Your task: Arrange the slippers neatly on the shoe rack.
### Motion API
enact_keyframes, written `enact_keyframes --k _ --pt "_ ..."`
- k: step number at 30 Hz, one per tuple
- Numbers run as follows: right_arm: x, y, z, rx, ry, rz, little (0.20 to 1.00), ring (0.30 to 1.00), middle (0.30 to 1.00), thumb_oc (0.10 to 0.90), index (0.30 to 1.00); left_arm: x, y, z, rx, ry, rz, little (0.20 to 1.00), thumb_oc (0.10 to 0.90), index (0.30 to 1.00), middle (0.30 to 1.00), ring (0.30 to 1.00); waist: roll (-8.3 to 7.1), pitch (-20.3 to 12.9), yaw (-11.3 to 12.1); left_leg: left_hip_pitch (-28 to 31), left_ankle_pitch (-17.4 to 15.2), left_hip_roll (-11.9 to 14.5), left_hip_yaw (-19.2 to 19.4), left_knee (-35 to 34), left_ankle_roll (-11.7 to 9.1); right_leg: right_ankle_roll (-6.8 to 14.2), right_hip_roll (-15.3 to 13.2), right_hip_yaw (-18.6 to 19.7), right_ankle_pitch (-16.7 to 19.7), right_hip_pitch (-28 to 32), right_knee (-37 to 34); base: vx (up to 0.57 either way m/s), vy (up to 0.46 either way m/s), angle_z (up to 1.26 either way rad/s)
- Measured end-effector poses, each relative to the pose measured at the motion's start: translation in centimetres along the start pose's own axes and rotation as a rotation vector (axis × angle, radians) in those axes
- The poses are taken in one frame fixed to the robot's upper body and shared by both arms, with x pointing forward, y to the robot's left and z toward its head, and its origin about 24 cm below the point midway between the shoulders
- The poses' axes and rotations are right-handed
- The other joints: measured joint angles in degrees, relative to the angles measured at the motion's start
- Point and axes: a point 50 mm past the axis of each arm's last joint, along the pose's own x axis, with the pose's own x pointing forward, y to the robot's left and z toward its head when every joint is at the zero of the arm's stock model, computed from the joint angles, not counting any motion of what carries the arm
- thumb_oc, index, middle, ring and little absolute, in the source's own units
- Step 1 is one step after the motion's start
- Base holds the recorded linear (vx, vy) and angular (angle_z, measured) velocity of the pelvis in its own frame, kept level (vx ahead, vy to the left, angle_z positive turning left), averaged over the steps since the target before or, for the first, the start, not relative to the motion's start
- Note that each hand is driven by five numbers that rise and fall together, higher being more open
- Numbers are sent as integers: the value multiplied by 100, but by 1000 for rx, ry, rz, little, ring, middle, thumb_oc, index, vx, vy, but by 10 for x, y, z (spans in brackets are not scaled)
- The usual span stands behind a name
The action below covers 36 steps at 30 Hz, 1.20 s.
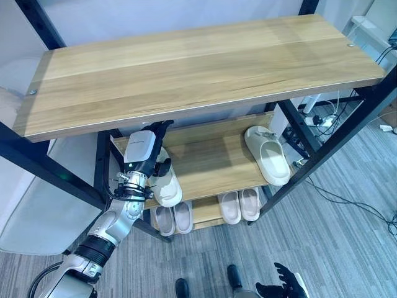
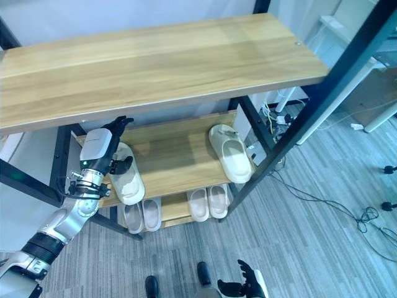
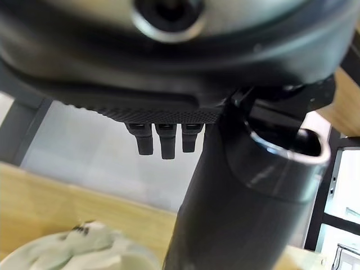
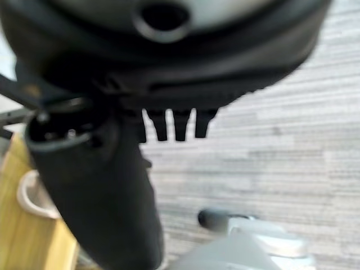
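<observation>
A shoe rack (image 1: 347,124) of black metal frame and three wooden shelves is seen from above, standing on grey carpet (image 1: 347,248). The top shelf (image 1: 198,68) carries nothing. On the middle shelf (image 1: 211,161) two cream slippers are found: a left slipper (image 1: 166,185) lies at the shelf's left front corner, its heel reaching the front edge, and a right slipper (image 1: 268,155) lies at the right end, turned at a slant with its heel toward the front right post. On the bottom shelf (image 1: 201,214) two pairs are set side by side with heels outward: a left pair (image 1: 173,218) and a right pair (image 1: 240,205). The left hand (image 1: 144,152) is raised from the lower left, reaching in under the top shelf at the left end of the middle shelf, just beside and above the left slipper; its thumb (image 1: 163,167) is seen over the slipper's upper. In the left wrist view the fingers (image 3: 162,143) are seen extended and loose, with nothing clasped, the slipper's pale top lying below them; whether it is touched cannot be told. The right hand (image 1: 286,279) hangs low at the bottom right over the carpet, fingers relaxed and empty, well apart from the rack. Cables and a power strip (image 1: 319,121) lie on the floor behind the rack's right end.
</observation>
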Motion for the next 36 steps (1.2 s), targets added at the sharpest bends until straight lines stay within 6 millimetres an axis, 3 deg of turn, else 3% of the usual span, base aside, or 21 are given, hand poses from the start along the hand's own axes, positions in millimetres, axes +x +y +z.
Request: enact_keyframes --k 23,31,36 --pt "0 1 5 6 -37 11 900 900 900 800 900 0 5 -4 -3 25 24 900 800 900 900 900 -124 217 37 -17 2 13 -3 0 -1 -3 12 -8 11 -17 0 0 0 0" --pt "5 2 20 4 -92 13 900 900 900 800 900 -11 3 -15 -4 83 18 900 800 900 900 900 -136 261 113 115 1 19 -17 -7 -4 -4 16 -21 6 122 -40 17 0 1" --pt "7 3 27 5 -103 15 900 900 900 800 900 -15 4 -5 -36 46 31 900 800 900 900 900 -111 283 210 159 4 13 -39 1 -2 -4 9 -35 7 176 -40 0 0 0"
